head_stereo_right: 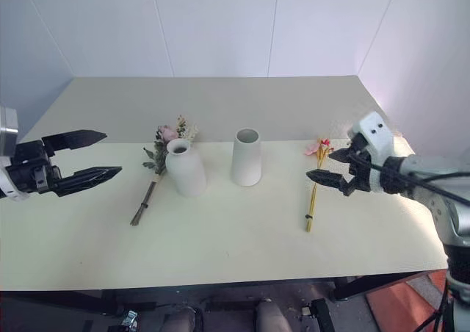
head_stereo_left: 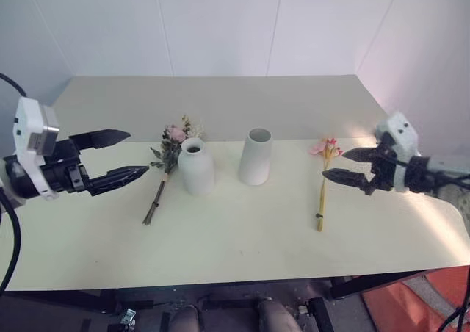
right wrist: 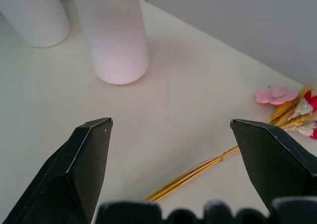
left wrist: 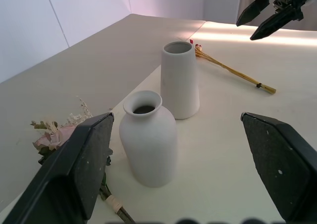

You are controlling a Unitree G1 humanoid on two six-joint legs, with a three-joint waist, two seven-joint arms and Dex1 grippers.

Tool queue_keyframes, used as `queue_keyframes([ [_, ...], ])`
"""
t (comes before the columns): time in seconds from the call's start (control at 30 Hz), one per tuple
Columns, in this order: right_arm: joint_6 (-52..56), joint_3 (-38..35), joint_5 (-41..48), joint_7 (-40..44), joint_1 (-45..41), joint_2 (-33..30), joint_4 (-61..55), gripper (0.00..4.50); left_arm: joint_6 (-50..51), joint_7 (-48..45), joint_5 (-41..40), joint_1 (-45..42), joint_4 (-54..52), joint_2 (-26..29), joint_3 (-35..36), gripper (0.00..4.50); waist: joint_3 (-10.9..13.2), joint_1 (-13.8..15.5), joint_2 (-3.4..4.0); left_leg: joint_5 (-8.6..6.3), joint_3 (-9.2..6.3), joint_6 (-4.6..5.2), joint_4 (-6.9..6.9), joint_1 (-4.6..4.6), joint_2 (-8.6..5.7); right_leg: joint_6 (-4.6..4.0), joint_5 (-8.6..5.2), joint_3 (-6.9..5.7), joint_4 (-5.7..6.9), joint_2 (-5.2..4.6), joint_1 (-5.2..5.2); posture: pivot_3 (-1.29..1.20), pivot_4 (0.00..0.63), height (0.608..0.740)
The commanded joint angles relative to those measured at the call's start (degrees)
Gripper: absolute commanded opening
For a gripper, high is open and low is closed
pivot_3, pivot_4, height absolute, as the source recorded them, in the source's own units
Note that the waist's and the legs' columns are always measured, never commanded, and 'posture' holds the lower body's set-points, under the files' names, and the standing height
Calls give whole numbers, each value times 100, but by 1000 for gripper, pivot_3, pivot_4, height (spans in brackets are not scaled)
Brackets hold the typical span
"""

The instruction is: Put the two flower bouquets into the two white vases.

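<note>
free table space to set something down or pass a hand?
Bare: table front strip, back half, gap between wide-mouth vase and yellow bunch. Crowded: bottle vase against bushy bouquet.

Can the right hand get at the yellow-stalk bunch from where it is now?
Probably yes: the right hand hangs open beside the yellow-stalk bunch, which lies flat with nothing between them.

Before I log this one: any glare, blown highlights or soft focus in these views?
Left eye view: the table is evenly lit, a brighter patch near the right gripper. Left wrist view: a bright washed band across the far tabletop beside the slim bunch. Right wrist view: the tapered vase looks washed out with a pinkish tint, and the gripper base at the bottom edge is soft.
</note>
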Motion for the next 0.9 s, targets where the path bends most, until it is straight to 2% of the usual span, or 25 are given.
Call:
queue_keyframes([
  [0.03,1178,283,-124,-557,-533,196,202,4500,-79,-87,-89,-249,66,172,45,4481,0,8,0,0,-1,0,0,-3,0,0,0,-1,-2,0,0,0,150,740],
  [0.17,2726,447,-530,-1473,-1654,1052,1409,4500,-98,-227,-115,-431,162,213,-97,4481,-1,-38,-2,0,-1,0,4,-9,-2,10,7,2,-3,0,-4,0,150,740],
  [0.3,2893,640,-849,-2195,-2491,1663,2909,4500,-106,-343,-105,-609,260,238,-229,4481,-1,-91,-2,0,-6,1,4,-15,-4,-8,26,0,-3,1,-5,0,150,740],
  [0.43,2824,859,-1445,-2672,-2831,2108,3650,4500,-179,-495,-74,-801,359,229,-403,4481,-1,-101,-2,0,-13,1,3,-36,-5,-13,31,-4,-5,1,-20,0,150,740],
  [0.53,2584,1092,-1633,-2662,-2927,2275,4034,3950,-222,-575,-66,-913,403,208,-509,4500,-1,-101,-2,1,-17,1,5,-55,-7,-16,35,-5,-3,0,-35,0,150,740],
  [0.73,2161,1296,-1925,-2578,-3061,2419,4588,1955,-271,-636,-39,-964,417,198,-547,4500,-1,-121,-2,1,-20,2,8,-51,-7,-11,39,-6,-1,1,-34,0,150,740],
  [0.9,1954,1161,-2093,-2672,-3093,2450,4813,440,-292,-645,-43,-904,387,196,-501,4500,-2,-123,-2,1,-23,2,8,-51,-7,-11,39,-6,-1,3,-33,0,150,740],
])
